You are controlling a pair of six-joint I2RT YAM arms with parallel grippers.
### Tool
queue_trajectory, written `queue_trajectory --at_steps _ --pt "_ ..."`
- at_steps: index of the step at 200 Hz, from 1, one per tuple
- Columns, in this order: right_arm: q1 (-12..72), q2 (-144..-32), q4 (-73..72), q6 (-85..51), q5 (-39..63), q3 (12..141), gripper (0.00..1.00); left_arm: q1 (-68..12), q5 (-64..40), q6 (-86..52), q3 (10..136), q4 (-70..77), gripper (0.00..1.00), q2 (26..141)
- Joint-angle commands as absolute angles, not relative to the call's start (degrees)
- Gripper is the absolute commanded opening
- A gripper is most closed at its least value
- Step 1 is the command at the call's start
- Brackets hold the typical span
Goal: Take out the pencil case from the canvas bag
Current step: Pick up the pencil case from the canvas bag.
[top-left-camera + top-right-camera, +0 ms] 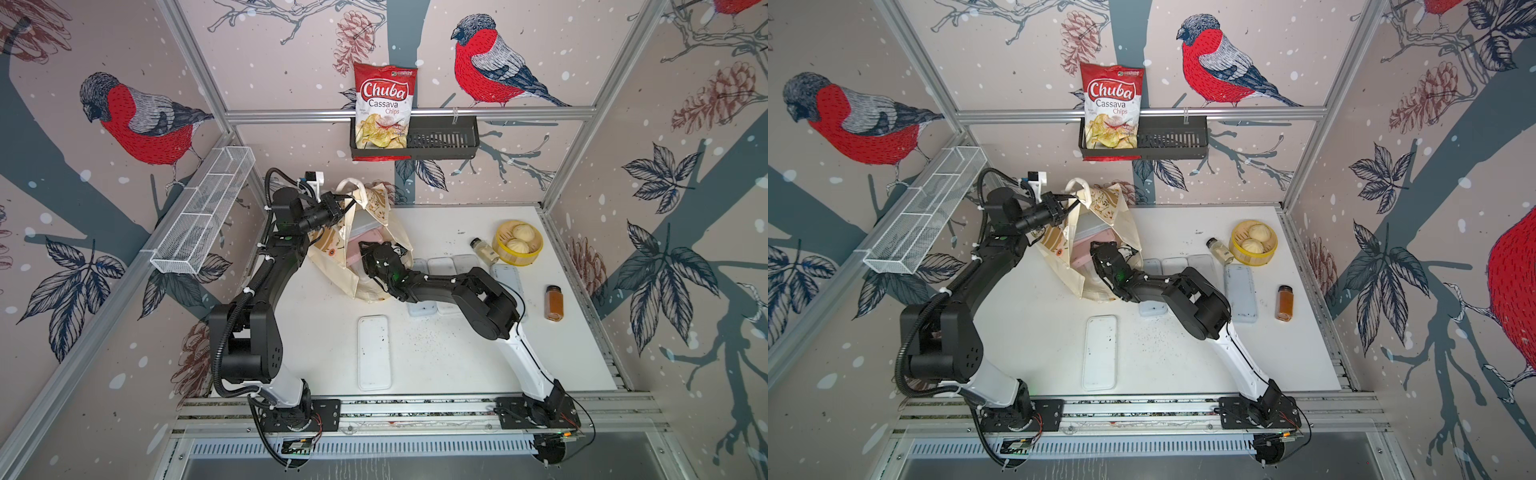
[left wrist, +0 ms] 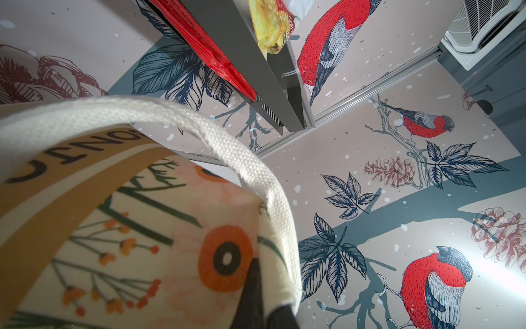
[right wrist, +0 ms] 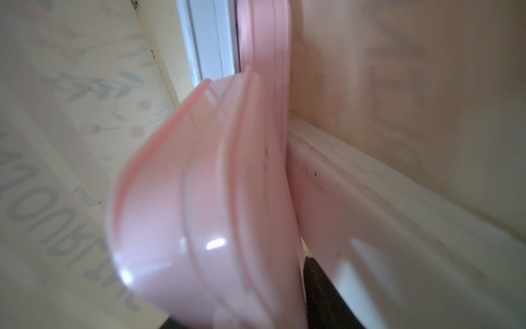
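Enclosing the cell, bird-print walls (image 1: 124, 124) stand well apart from the left gripper (image 1: 347, 203) and the right gripper (image 1: 365, 249). A wall basket (image 1: 440, 141) with a chip packet (image 1: 384, 104) hangs beyond the left gripper, higher up.

Table (image 1: 436, 357): white, flat, speckled with crumbs. Behind the right gripper, under and beside its forearm, lie several pale cases (image 1: 442, 264). A steamer (image 1: 517, 243) and a spice jar (image 1: 555, 303) sit farther out on that side. Bare surface lies behind the right gripper, between the two arms, beside a white case (image 1: 374, 353).

Bag (image 1: 359, 289): slumped on the table, mouth turned toward the right gripper. The left gripper is clamped on the handle (image 2: 256, 171) at the far lip, holding the mouth up and open.

Pencil case (image 3: 199, 199): pink, inside the bag, directly at the right gripper, which is inside the mouth. The right arm is the nearer one; the left is occupied. In the right wrist view the case's rounded end sits between the two fingers (image 3: 321, 299), and its long axis runs straight ahead of the hand, deeper into the bag. Whether the fingers press on it cannot be told. A second pink case (image 3: 264, 42) and a cream case (image 3: 384, 213) lie against it.

Judgement: extraction calls for a pull straight back along that axis, through the mouth. The neighbouring cases could drag out with it.
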State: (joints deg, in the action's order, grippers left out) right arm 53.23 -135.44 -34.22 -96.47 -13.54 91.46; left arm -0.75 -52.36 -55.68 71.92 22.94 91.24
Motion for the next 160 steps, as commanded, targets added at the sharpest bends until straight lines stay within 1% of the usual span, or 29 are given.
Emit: queue_trajectory --at_steps 1,45,109,160 --pt "53.26 -135.94 -34.23 -98.44 -14.85 91.93 0.45 -0.63 -53.51 -56.95 71.99 31.15 0.0 91.05" --pt "53.94 -134.14 -34.13 -98.01 -15.09 90.13 0.35 -0.51 -53.4 -56.87 72.06 30.97 0.0 91.1" --pt "54.58 -130.31 -33.03 -95.49 -16.45 87.24 0.25 -0.28 -53.43 -56.74 72.09 30.91 0.0 91.14" --pt "55.1 -126.27 -29.39 -91.82 -18.4 84.14 0.21 0.16 -53.38 -56.87 72.07 31.0 0.0 90.96"
